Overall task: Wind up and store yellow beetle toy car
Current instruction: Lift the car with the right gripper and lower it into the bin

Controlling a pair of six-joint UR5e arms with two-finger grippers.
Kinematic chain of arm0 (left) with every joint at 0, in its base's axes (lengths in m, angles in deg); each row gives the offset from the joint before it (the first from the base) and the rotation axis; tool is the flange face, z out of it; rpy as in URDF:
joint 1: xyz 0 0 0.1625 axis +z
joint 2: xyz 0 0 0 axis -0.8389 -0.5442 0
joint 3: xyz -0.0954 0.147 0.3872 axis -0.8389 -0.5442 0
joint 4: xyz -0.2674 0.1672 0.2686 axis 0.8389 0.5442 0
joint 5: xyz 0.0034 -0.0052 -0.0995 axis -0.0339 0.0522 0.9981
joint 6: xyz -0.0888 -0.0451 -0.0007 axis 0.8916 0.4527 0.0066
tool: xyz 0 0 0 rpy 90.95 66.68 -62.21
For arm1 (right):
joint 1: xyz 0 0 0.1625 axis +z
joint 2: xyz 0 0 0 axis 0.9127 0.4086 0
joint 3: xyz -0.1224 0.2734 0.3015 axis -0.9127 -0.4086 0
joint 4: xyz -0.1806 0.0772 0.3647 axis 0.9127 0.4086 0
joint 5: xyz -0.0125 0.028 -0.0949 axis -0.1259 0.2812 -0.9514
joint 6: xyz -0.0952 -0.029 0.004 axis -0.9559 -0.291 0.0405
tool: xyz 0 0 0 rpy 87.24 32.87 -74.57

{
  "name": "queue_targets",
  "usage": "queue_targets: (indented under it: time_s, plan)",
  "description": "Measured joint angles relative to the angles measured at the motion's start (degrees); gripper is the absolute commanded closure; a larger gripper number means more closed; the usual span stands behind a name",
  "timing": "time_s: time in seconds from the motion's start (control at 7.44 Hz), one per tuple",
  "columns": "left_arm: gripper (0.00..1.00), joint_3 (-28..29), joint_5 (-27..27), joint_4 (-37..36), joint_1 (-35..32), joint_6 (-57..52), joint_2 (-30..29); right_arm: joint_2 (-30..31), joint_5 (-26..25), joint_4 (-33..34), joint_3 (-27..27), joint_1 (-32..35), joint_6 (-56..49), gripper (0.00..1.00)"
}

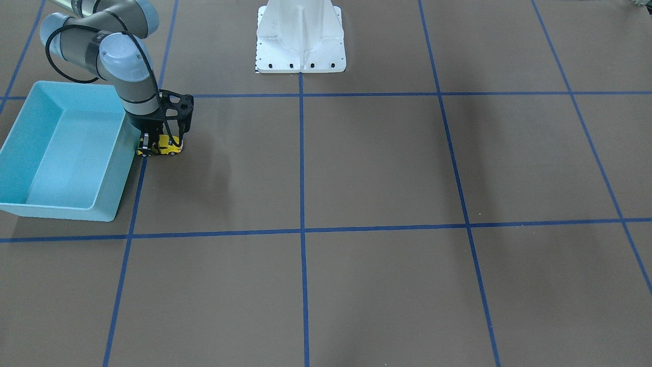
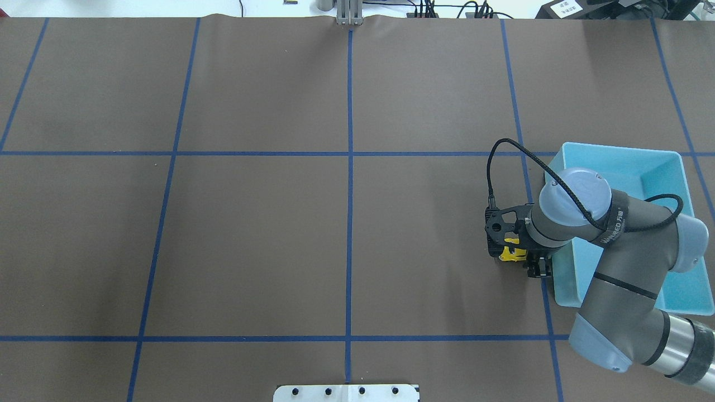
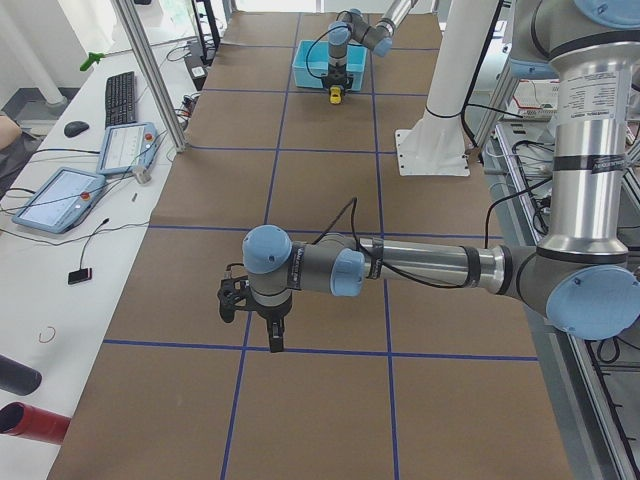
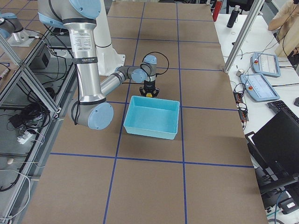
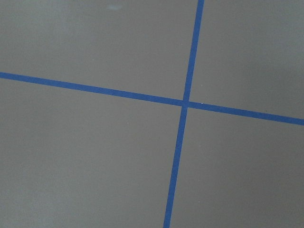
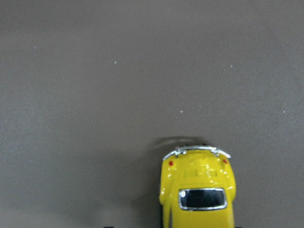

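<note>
The yellow beetle toy car [image 1: 163, 147] stands on the brown table right beside the light blue bin [image 1: 118, 176], outside its wall. My right gripper [image 1: 161, 142] points straight down over the car, one finger on each side of it, closing on it with its wheels at the table. The overhead view shows the car [image 2: 510, 254] under the gripper [image 2: 516, 258]. The right wrist view shows the car's rear [image 6: 199, 190] low in the frame. My left gripper [image 3: 276, 338] hangs over the table far from the car, and I cannot tell whether it is open.
The bin [image 2: 662, 173] is empty, partly covered by my right arm in the overhead view. The white robot base [image 1: 300, 35] stands at the table's robot side. Blue tape lines [image 5: 183, 102] cross the brown table.
</note>
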Motion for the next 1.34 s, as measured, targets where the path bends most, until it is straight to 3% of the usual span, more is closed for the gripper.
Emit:
queue_targets:
  time_s: [0.27,0.4,0.67,0.81,1.07,1.21,1.34]
  plan:
    - [0.00,0.0,0.0,0.0,0.0,0.0,0.0,-1.3,1.0,2.9,1.8,0.9,-0.1,1.00]
    - [0.00,0.0,0.0,0.0,0.0,0.0,0.0,-4.5,2.0,9.9,4.5,2.3,-0.1,1.00]
    - [0.00,0.0,0.0,0.0,0.0,0.0,0.1,-13.3,2.6,30.1,11.3,6.7,-2.0,1.00]
    - [0.00,0.0,0.0,0.1,-0.1,0.0,0.2,-13.0,2.8,33.9,14.1,8.5,-4.1,1.00]
    - [0.00,0.0,0.0,0.1,-0.1,0.0,0.2,-7.0,4.4,34.7,16.8,13.1,-10.3,1.00]
    - [0.00,0.0,0.0,0.1,-0.1,0.0,0.2,-1.0,5.7,29.8,16.6,15.4,-12.8,1.00]
    - [0.00,0.0,0.0,0.1,0.0,0.0,0.2,6.7,7.5,18.3,14.4,17.6,-13.9,1.00]
